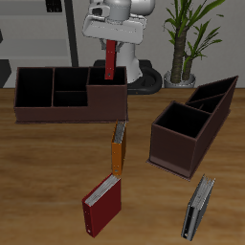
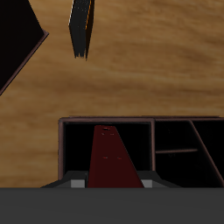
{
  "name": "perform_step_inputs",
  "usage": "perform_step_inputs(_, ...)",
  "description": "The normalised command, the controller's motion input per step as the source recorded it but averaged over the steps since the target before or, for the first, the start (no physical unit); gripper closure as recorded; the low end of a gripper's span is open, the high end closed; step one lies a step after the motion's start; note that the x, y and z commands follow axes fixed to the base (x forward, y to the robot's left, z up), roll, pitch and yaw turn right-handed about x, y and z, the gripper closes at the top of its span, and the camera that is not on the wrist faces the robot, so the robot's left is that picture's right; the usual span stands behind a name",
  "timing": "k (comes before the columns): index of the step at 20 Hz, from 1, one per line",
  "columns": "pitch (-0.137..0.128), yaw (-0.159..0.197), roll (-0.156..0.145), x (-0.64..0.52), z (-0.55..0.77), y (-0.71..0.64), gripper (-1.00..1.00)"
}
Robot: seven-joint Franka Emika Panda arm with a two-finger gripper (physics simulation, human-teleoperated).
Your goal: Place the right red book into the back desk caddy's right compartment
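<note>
While pincer-held (image 1: 111,45), slim crimson right red book (image 1: 110,59)

Right red book (image 1: 112,62) upright over, perhaps partly inside, back desk caddy's (image 1: 57,107) right compartment (image 1: 107,94).

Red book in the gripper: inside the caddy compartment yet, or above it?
Partly in. The red book hangs upright from the gripper, its lower end below the back desk caddy's wall, inside the right compartment.

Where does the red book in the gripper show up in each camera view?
Exterior view: the right red book hangs upright from the gripper, above the back desk caddy.
Wrist view: it runs lengthwise from the gripper over the right compartment.
Shared landmark: the orange book.
</note>
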Motion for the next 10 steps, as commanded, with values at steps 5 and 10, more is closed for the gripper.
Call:
perform_step_inputs(5,0.046,-0.015,-0.005,0.05,-0.28,-0.04,1.00)
perform_step_inputs(10,0.057,-0.006,0.019,-0.05,-0.32,0.02,1.00)
